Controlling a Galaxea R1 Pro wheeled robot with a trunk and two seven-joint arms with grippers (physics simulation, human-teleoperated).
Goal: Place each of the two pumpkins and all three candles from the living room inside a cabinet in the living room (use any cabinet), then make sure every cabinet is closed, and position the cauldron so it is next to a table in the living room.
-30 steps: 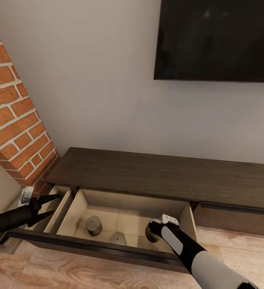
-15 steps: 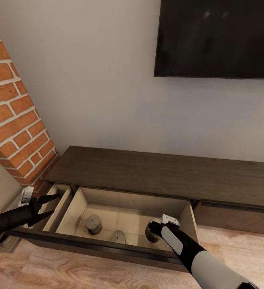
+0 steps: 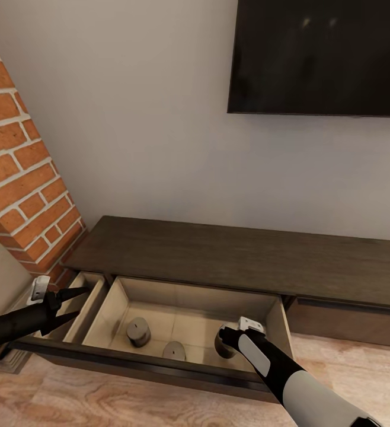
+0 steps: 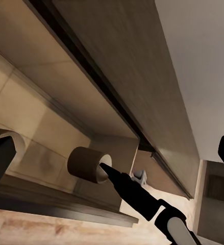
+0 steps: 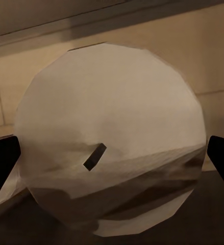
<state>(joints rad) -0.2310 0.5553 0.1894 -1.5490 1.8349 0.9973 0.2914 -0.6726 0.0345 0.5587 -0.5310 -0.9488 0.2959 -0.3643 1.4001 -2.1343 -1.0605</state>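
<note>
The long dark-brown cabinet stands against the wall with one drawer pulled out. Two grey candles stand on its pale floor. A third candle is in the drawer's right part, under my right wrist. In the right wrist view its pale top and wick lie between the fingers of my right gripper, which is closed on the candle. My left gripper hovers open at the drawer's left end, and its wrist view looks at that third candle. Pumpkins, cauldron and table are out of view.
A brick chimney wall rises at the left beside the cabinet. A black TV hangs on the white wall above. A second, shut drawer front lies to the right. Wooden floor runs in front.
The head view has shifted slightly since a second ago. Both arms and the candles hold their places.
</note>
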